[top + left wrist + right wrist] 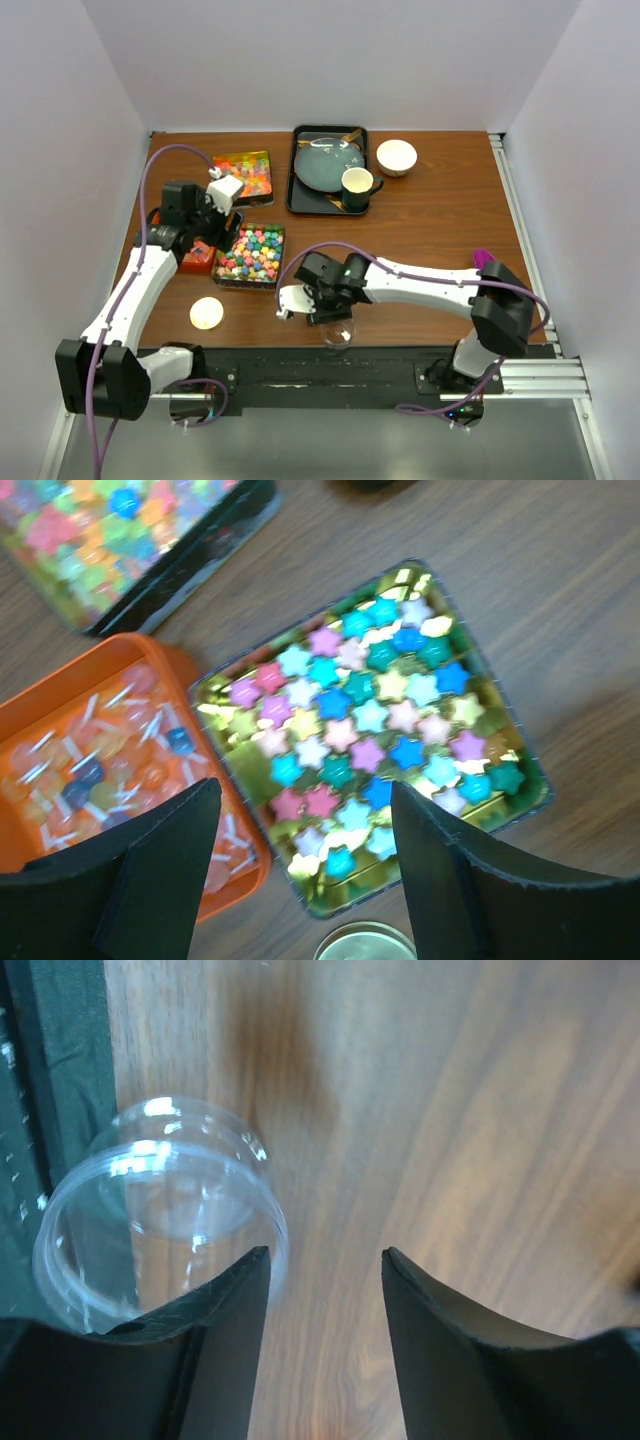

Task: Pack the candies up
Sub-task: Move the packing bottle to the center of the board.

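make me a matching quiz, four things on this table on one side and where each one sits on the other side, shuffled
Things:
1. star candies
2. wrapped candies
3. mug
4. clear jar

Places:
a. on the black tray
b. beside the right gripper, not held
c. in the gold tin
d. in the orange box

Pairs: 1-c, 2-d, 3-a, 4-b
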`<control>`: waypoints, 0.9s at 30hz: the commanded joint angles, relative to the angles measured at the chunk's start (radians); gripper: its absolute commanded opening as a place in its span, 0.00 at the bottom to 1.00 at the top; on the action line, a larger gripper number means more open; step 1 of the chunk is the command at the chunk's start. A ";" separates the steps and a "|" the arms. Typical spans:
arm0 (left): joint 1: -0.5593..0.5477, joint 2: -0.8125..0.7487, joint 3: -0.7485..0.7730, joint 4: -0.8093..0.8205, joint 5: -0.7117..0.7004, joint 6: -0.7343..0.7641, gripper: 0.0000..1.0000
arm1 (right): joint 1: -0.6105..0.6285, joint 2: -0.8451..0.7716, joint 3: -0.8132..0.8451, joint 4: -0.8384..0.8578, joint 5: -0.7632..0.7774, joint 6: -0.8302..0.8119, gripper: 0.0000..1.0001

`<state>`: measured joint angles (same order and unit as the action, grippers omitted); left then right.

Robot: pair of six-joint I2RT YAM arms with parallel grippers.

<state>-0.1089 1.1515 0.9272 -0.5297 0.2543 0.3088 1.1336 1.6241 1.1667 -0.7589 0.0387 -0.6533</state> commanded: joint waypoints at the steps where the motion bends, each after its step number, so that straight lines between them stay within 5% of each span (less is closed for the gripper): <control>1: -0.089 0.034 0.012 0.054 0.045 -0.023 0.71 | -0.087 -0.145 0.123 -0.114 -0.083 0.093 0.56; 8: -0.173 0.187 0.058 0.083 0.106 -0.137 0.46 | -0.426 -0.254 0.183 -0.151 -0.180 0.285 0.66; 14: -0.251 0.318 0.102 0.112 0.111 -0.183 0.44 | -0.633 -0.349 0.084 -0.114 -0.175 0.331 0.67; 23: -0.330 0.474 0.140 0.135 0.037 -0.249 0.42 | -0.716 -0.385 0.041 -0.092 -0.181 0.322 0.67; 27: -0.385 0.522 0.166 0.132 0.017 -0.237 0.30 | -0.716 -0.366 0.048 -0.079 -0.181 0.317 0.66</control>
<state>-0.4438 1.6394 1.0332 -0.4263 0.2886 0.0887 0.4194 1.2667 1.2110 -0.8680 -0.1211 -0.3481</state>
